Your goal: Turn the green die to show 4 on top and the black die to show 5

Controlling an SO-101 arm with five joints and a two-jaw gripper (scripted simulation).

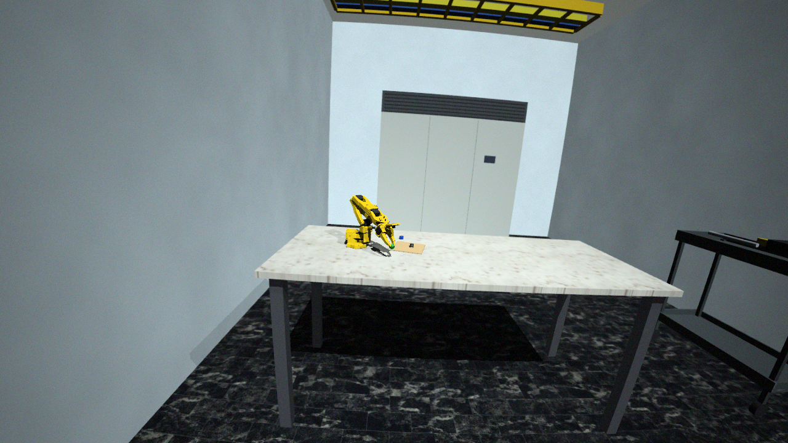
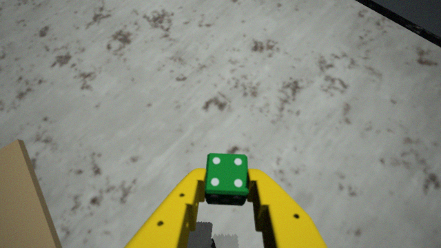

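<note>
Fingers are clamped on the green die, four-pip face toward the wrist camera. Die is above bare worktop, beside the tan mat.

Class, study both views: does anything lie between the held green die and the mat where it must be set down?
Nothing visible does. The gripper grips the green die above bare table; the mat lies just to the side, with only marble between. The other dice are tiny in the exterior view.
</note>
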